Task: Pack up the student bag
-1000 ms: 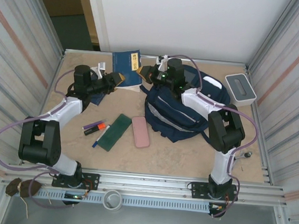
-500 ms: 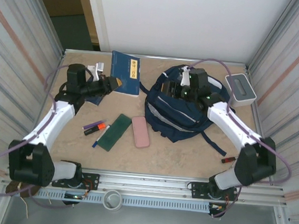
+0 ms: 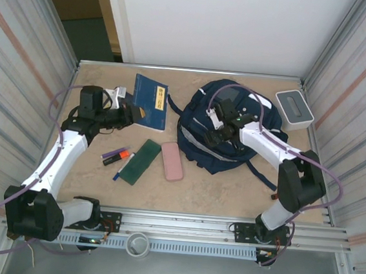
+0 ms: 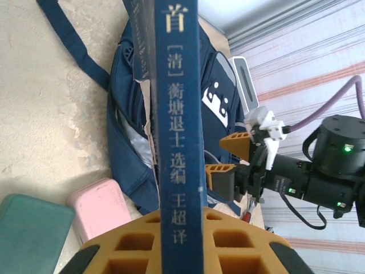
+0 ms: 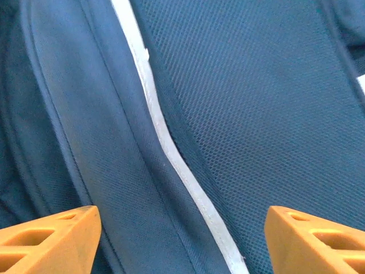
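Observation:
The student bag lies right of centre on the table, navy with thin white stripes. My right gripper hovers over its front left part, open, and nothing sits between its orange fingers; the right wrist view has the bag's fabric and a white stripe close below. My left gripper is shut on a blue book at the back left. In the left wrist view the book's spine runs up from my gripper, with the bag and the right gripper beyond it.
A pink case, a green notebook and some markers lie in front of the bag's left side. A white-grey box stands at the back right corner. Striped walls close in both sides.
The right gripper has moved from the bag's back left down onto its front and has opened. The left arm has moved a little toward the front with the book.

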You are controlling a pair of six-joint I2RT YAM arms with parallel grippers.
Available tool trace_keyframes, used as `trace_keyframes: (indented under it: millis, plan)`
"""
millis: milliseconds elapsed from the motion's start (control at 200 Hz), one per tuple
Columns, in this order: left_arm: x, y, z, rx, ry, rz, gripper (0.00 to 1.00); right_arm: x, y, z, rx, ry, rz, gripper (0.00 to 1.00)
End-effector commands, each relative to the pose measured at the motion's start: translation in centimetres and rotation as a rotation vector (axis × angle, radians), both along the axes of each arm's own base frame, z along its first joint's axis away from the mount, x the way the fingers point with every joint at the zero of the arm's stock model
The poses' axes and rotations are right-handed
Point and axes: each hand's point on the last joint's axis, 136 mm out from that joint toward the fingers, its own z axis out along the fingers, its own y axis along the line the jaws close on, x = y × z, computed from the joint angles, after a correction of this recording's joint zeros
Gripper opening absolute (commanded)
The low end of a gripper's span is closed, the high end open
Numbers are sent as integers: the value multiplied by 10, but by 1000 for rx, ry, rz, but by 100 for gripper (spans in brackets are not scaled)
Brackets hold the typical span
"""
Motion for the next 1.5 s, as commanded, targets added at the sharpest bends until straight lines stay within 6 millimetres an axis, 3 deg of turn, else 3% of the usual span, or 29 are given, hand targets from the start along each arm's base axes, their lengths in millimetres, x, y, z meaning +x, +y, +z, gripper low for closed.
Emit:
trace_keyframes:
  millis: [0,140,230,451,511,611,756,947,1107,1348,1493]
  plan:
    - [-7,-1,10,13,-64,-24,0,2,6,-6,-72,20,80,81]
    - [-8,-3,5,17,-53,-27,0,8,10,-23,-131,37,96,83]
    - [-10,-6,0,18,-43,-37,0,15,6,-30,-185,29,88,77]
    - [-18,-15,-12,34,-18,-75,0,28,2,-12,-225,-38,86,30]
    - [-20,-16,-15,35,-9,-80,0,29,5,2,-206,-67,95,22]
    - [-28,-23,-18,41,-2,-106,0,31,9,37,-146,-141,94,0]
    - [-43,-37,-24,31,17,-176,0,35,8,91,-31,-239,67,0]
    - [-51,-41,-29,28,29,-193,0,34,0,119,68,-260,31,0]
    - [-64,-58,-20,-21,36,-276,0,40,-12,159,273,-270,-57,0]
    - [-65,-81,-46,-47,167,-314,0,56,-24,187,424,-261,-134,0]
    - [-61,-120,-47,-96,171,-387,0,61,-18,200,494,-260,-117,0]
